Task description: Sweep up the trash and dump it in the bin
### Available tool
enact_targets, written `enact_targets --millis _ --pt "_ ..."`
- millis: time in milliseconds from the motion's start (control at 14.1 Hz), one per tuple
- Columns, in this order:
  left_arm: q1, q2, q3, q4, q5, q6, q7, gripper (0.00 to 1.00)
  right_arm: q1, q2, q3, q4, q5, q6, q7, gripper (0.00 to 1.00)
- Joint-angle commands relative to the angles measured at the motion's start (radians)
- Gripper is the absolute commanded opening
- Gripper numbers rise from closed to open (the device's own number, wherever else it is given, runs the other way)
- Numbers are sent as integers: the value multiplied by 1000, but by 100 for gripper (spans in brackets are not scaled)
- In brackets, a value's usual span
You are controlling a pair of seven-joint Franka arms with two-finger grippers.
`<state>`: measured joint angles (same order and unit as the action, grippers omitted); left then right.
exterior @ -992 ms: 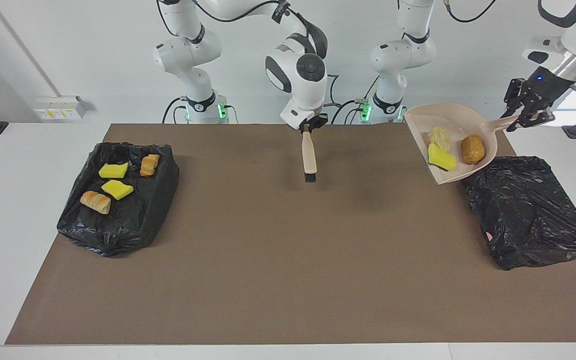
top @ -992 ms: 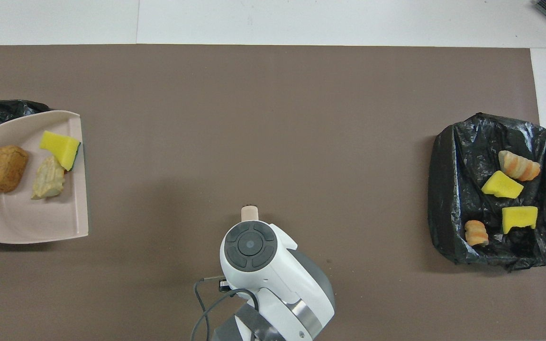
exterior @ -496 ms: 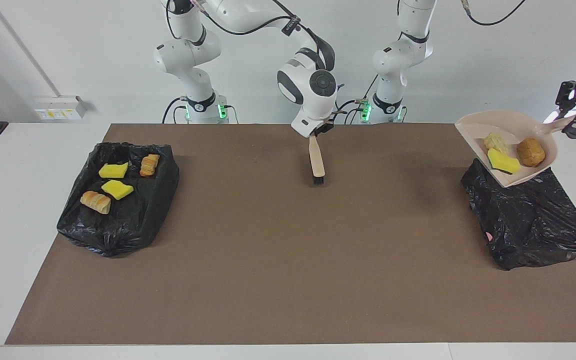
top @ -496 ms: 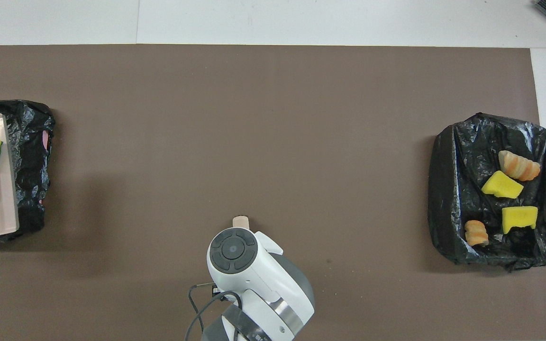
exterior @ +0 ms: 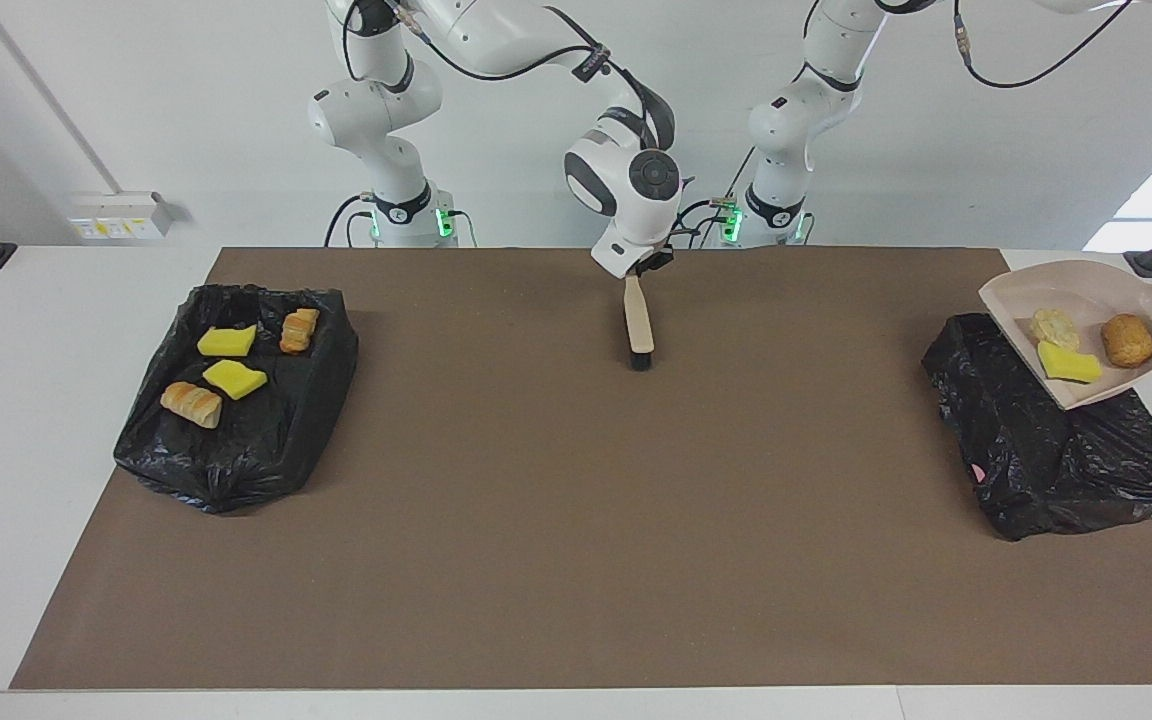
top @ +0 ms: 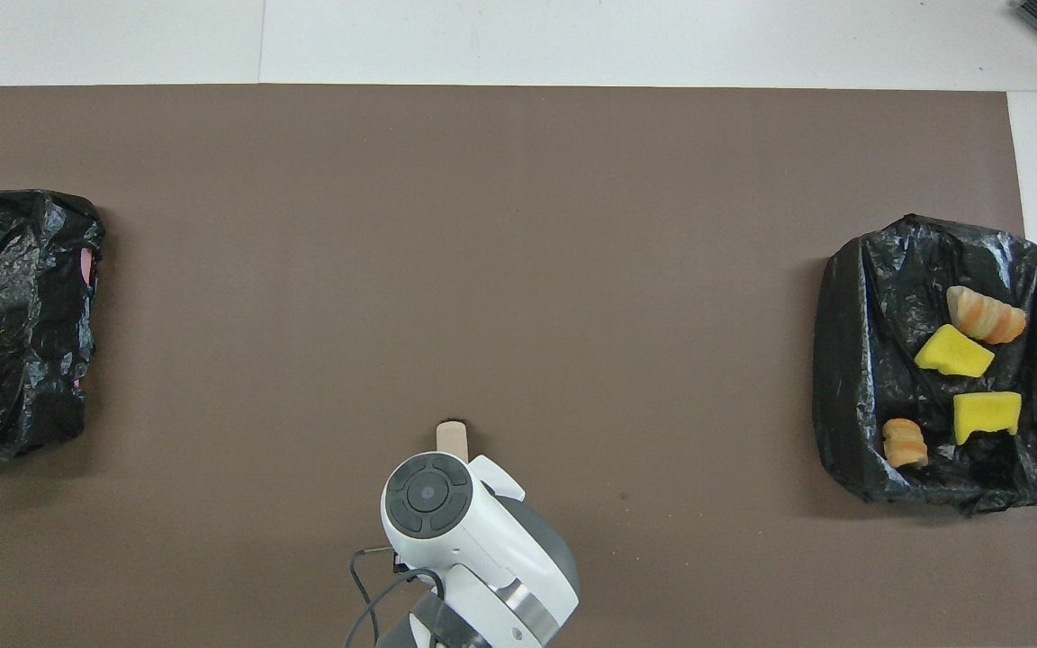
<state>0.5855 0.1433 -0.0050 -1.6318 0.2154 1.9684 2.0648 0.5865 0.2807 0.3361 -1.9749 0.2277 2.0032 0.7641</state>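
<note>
Over the bag at the left arm's end, the facing view shows the dustpan aloft and tilted. Three pieces of trash lie in it: a pale lump, a green-and-yellow sponge and a brown nugget. Its handle runs out at the frame's edge, where the left gripper, out of sight, is clamped on it. The overhead view gives only a sliver of that pan.

At mid-table the right gripper pinches the top of the brush, whose bristles point down at the mat. From overhead the wrist hides this grip and only the brush's end pokes out.

The other four scraps lie in the right-end bag: two yellow sponge bits and two striped tan-orange lumps.
</note>
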Motion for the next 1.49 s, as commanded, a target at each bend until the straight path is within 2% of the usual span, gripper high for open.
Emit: enact_targets --millis 0,142,354,496,567,779,1063,1417 --pt "-19 2 -9 -34 140 85 -1 0 -22 -17 -2 52 -14 -97 15 100" --pt "-55 9 -10 -52 284 118 -46 0 -36 -17 -3 108 -25 -184 15 100" --pt "-114 -2 -9 -83 399 116 -185 0 -54 -23 -5 180 -60 -265 11 100" --pt "-150 -13 -10 -121 529 138 -311 0 -105 -63 0 203 -67 -317 -47 100" --pt "-159 -13 -10 -132 553 141 -352 0 -134 -93 0 212 -67 -354 -105 100" --pt "-161 -8 -9 -143 571 207 -368 0 -207 -162 -11 252 -71 -458 -276 100" --pt "-141 4 -10 -137 562 354 -371 0 -302 -166 -14 390 -180 -589 -448 100" --pt "-134 -11 -12 -181 558 340 -445 0 -473 -224 -19 430 -254 -623 -687 100"
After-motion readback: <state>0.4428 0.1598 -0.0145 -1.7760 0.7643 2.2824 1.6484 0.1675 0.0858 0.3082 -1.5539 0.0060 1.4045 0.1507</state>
